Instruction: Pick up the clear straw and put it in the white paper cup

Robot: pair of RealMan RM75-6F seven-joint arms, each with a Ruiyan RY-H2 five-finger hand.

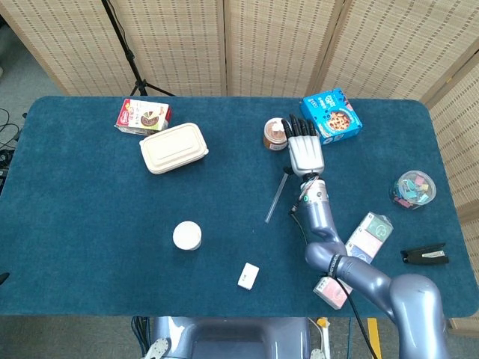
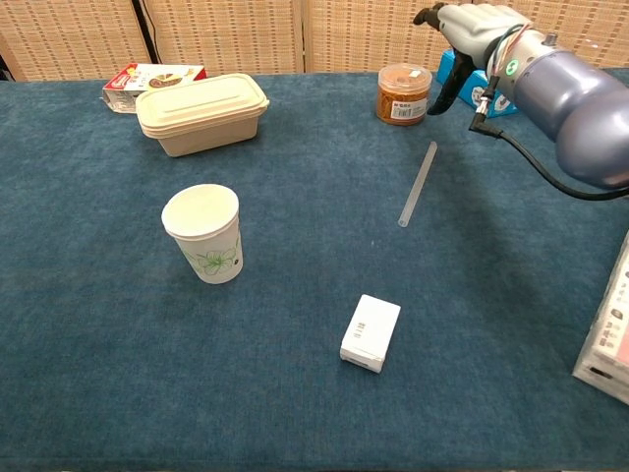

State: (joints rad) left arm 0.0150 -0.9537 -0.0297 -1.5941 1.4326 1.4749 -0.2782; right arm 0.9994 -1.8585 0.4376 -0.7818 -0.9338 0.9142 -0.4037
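The clear straw (image 1: 276, 196) (image 2: 417, 184) lies flat on the blue cloth, right of the middle. The white paper cup (image 1: 187, 235) (image 2: 203, 232) stands upright to its left, well apart from it. My right hand (image 1: 304, 147) (image 2: 469, 27) hovers open above the far end of the straw, fingers spread and holding nothing, between the brown jar and the blue box. My left hand shows only a fingertip, at the left edge of the head view.
A brown jar (image 1: 276, 134) (image 2: 404, 93) and a blue snack box (image 1: 331, 116) stand beside my right hand. A beige lidded container (image 1: 174, 148) and a red packet (image 1: 144, 116) sit at the back left. A small white box (image 1: 248, 275) lies near the front.
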